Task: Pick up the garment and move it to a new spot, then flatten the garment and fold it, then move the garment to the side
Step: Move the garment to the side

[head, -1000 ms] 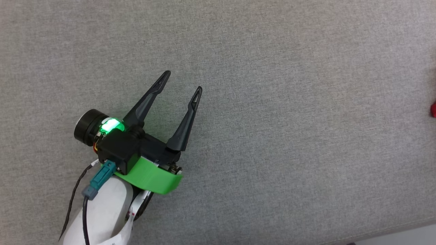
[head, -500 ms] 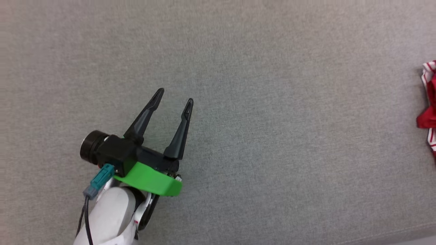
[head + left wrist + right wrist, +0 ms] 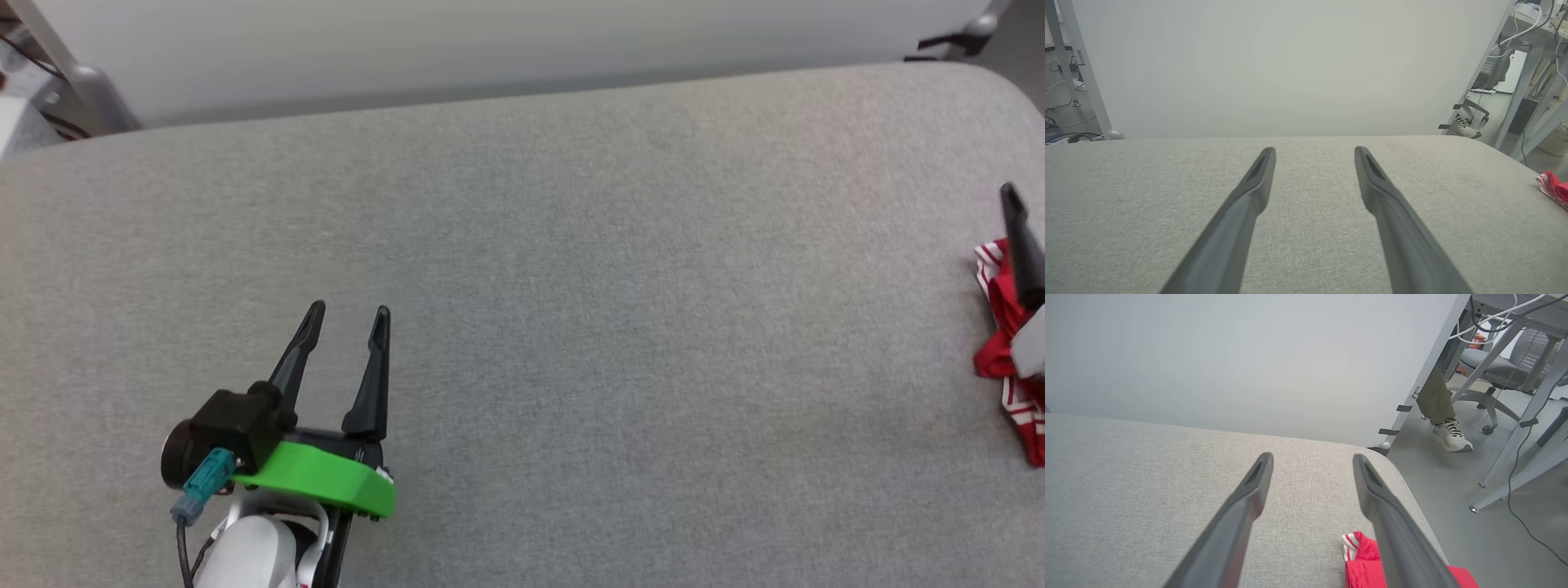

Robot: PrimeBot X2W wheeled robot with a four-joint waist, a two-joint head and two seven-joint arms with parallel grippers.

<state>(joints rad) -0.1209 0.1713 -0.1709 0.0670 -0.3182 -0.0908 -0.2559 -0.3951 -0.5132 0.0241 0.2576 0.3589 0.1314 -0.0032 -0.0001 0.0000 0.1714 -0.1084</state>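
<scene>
My left gripper (image 3: 349,311) sits low on my left side, both dark fingers (image 3: 371,384) pointing away from me and spread apart, nothing between them. My pale forearm (image 3: 249,555) and green collar (image 3: 326,483) sit behind it. My right gripper (image 3: 1312,457) is way out to the right, spread just as wide and gripping nothing.

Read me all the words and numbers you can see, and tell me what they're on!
No words or numbers can be read here.
The garment lies bunched up on the grey cushion, showing just red cloth and red-and-white stripes, no letters.
A tiny red mark on the white band below the left gripper is too small to read.
</scene>
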